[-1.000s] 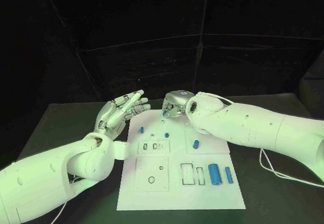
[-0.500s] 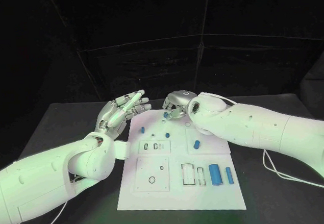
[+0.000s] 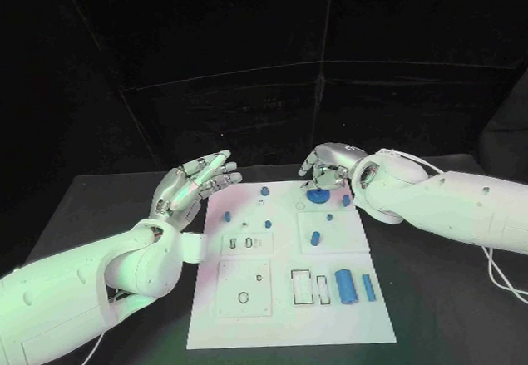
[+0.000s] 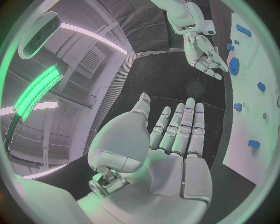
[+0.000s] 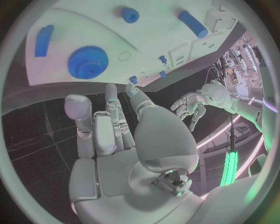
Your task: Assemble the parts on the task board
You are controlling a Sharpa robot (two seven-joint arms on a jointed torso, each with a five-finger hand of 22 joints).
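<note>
The white task board (image 3: 285, 314) lies in the middle of the table. A blue gear (image 3: 317, 198) sits near its far edge, also seen in the right wrist view (image 5: 87, 61). My right hand (image 3: 327, 166) hovers just beyond the gear, its fingers (image 5: 111, 126) apart and holding nothing. My left hand (image 3: 198, 180) is raised off the board's far left corner, palm (image 4: 169, 144) flat, fingers spread, empty. A thick blue cylinder (image 3: 344, 286) and a slim one (image 3: 368, 287) lie at the board's near right. An oblong blue piece (image 3: 316, 236) lies mid-board.
Small blue pegs (image 3: 228, 215) (image 3: 264, 191) stand near the board's far left. Black-outlined slots (image 3: 305, 284) and a ring recess (image 3: 245, 296) mark the board's near half. Black table (image 3: 464, 303) surrounds the board, and a white cable (image 3: 511, 288) trails under the right arm.
My right hand has moved to the right, off the board's far middle, and the blue gear now shows on the board where the arm covered it. The left hand stays raised.
</note>
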